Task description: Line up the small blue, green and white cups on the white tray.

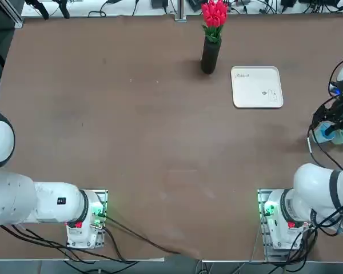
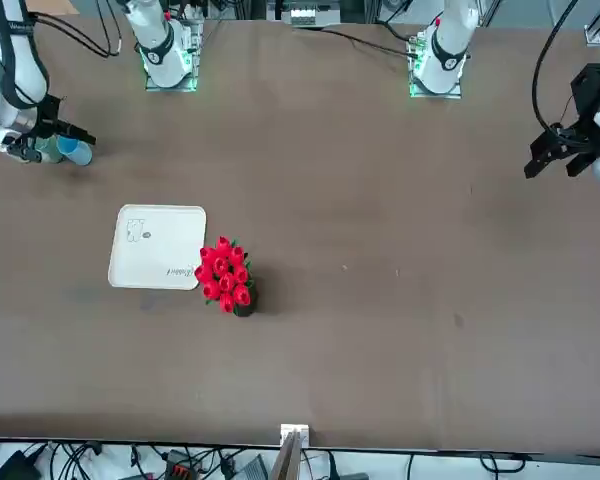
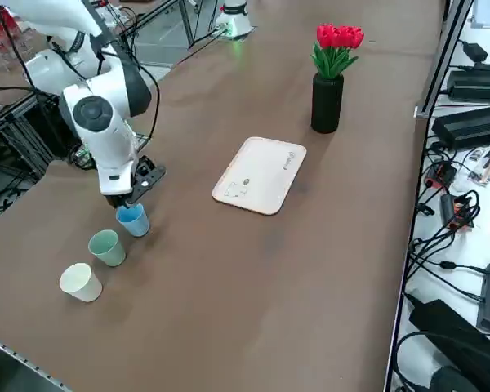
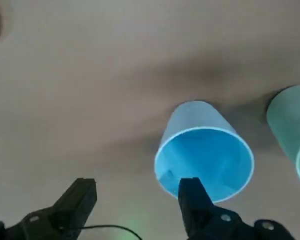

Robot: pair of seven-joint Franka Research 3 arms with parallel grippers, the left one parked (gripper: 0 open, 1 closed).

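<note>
Your right gripper [image 4: 140,200] hangs wide open and empty over the blue cup [image 4: 205,160], so lower it astride the rim before you close.

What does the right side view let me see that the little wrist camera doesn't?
Only the side view shows the white cup, the white tray and the vase of red flowers. Only the wrist camera looks down into the blue cup from close up, one finger over its rim. Both show the blue cup, the green cup beside it, and the open right gripper above the blue one.
</note>
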